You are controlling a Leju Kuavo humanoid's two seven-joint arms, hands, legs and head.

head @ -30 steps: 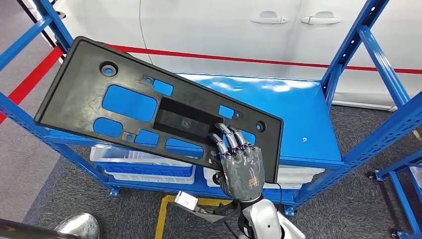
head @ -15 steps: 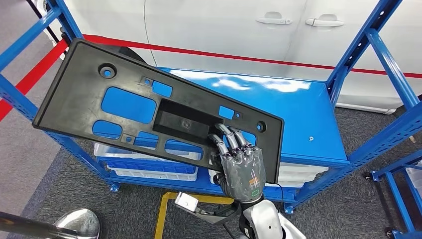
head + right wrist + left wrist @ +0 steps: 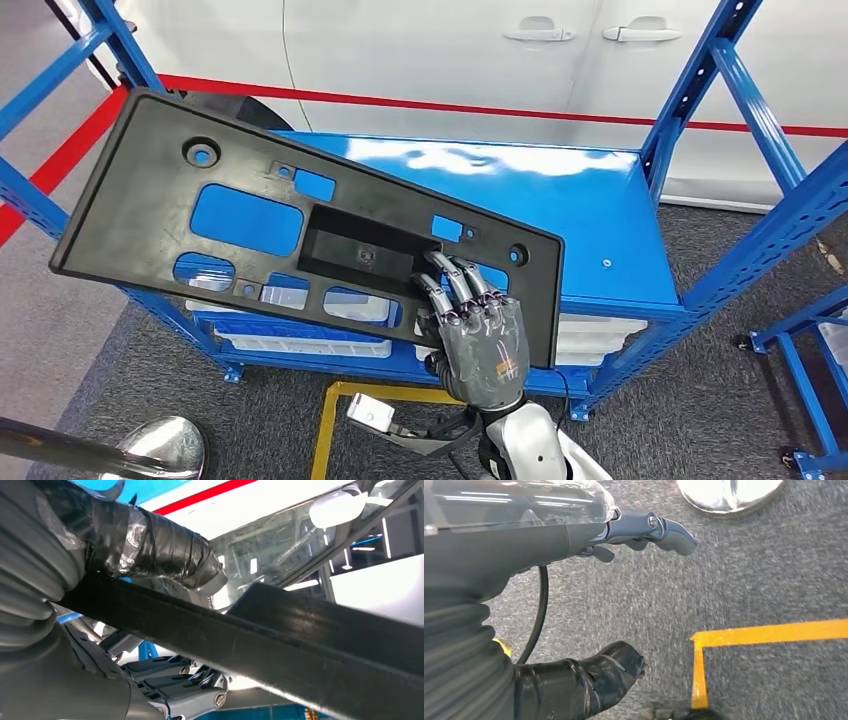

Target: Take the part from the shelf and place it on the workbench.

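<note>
The part (image 3: 140,200) is a long black plastic panel with several cut-outs. It is held tilted in the air in front of the blue shelf (image 3: 590,220), its left end higher and farther from me. My right hand (image 3: 478,335) grips its lower right edge, with fingers over the face. In the right wrist view the part's edge (image 3: 280,645) runs between the taped thumb (image 3: 150,545) and the fingers (image 3: 190,685). My left hand (image 3: 514,545) hangs over the grey floor, fingers apart and holding nothing.
A white car (image 3: 420,50) with a red belt in front of it stands behind the shelf. Blue uprights (image 3: 700,90) frame the shelf, and white bins (image 3: 300,345) sit on its lower level. A yellow floor line (image 3: 330,420) and a silver round base (image 3: 160,450) lie near my feet.
The whole picture has shifted a little, so the camera has moved. The part stays in my right hand's grip, and its left end now sits slightly lower.
</note>
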